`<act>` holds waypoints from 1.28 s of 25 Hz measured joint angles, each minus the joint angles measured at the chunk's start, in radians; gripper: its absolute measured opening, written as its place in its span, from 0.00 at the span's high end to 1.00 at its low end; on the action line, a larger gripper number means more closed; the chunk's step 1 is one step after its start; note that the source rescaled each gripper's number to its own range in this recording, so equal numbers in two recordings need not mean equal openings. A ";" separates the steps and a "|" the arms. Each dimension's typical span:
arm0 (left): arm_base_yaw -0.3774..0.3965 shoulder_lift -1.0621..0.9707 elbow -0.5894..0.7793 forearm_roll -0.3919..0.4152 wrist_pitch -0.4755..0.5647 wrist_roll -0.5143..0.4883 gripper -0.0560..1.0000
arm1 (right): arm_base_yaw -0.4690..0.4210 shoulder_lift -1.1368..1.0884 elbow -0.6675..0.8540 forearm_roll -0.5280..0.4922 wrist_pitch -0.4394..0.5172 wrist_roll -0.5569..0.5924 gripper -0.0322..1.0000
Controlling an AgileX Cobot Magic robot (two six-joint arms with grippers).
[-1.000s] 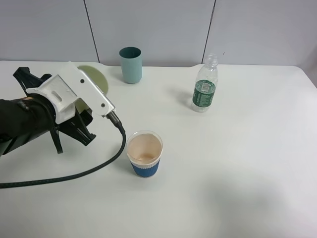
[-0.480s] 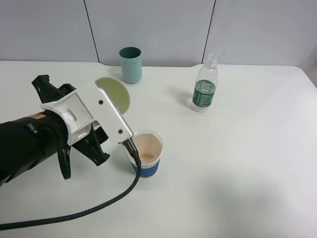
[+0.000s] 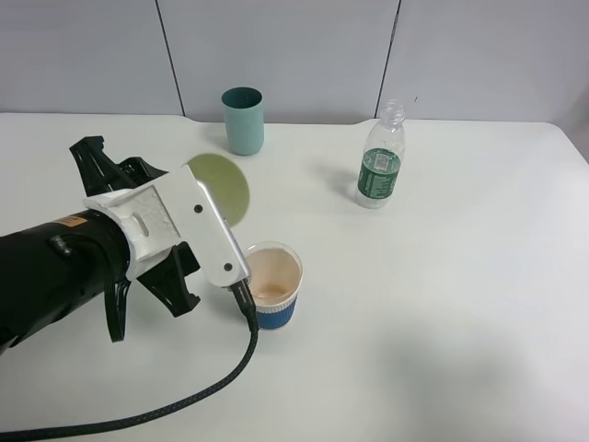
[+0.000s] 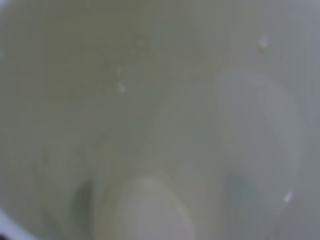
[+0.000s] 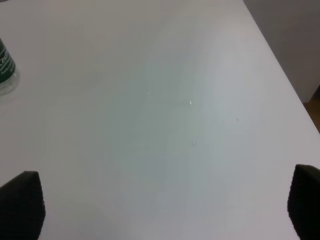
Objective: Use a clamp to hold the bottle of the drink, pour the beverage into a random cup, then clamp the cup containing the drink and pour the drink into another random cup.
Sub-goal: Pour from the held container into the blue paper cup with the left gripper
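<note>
My left gripper (image 3: 204, 210) is shut on the pale yellow-green cup (image 3: 221, 184), which is tipped over so that its round base faces up and back. Its mouth is hidden behind the white wrist mount, just left of the blue-sleeved paper cup (image 3: 270, 285). In the left wrist view the pale cup's wall (image 4: 160, 120) fills the blurred picture. No stream of drink shows. The clear bottle (image 3: 380, 161) with its green label stands upright at the back right, and its edge (image 5: 6, 70) shows in the right wrist view. My right gripper (image 5: 165, 210) hangs open over bare table.
A darker teal tumbler (image 3: 243, 120) stands at the back, near the wall. A thick black cable (image 3: 184, 405) trails from the left arm across the white table's front (image 3: 442, 350). The table's right edge (image 5: 280, 75) shows in the right wrist view.
The left arm has carried the pale cup rightward and forward until it is beside the paper cup. The bottle, the teal tumbler and the paper cup have stayed put.
</note>
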 joint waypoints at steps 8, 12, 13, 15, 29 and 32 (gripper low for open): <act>0.000 0.060 -0.027 -0.001 -0.008 0.017 0.95 | 0.000 0.000 0.000 0.000 0.000 0.000 0.03; 0.000 0.073 -0.030 0.004 -0.011 0.029 0.95 | 0.000 0.000 0.000 0.000 0.000 0.000 0.03; 0.000 0.076 -0.030 0.004 -0.011 0.035 0.95 | 0.000 0.000 0.000 0.000 0.000 0.000 0.03; 0.000 0.084 -0.030 0.009 -0.012 0.062 0.95 | 0.000 0.000 0.000 0.000 0.000 0.000 0.03; 0.000 0.112 -0.030 0.034 -0.072 0.142 0.95 | 0.000 0.000 0.000 0.000 0.000 0.000 0.03; 0.000 0.112 -0.030 0.062 -0.079 0.144 0.95 | 0.000 0.000 0.000 0.000 0.000 0.000 0.03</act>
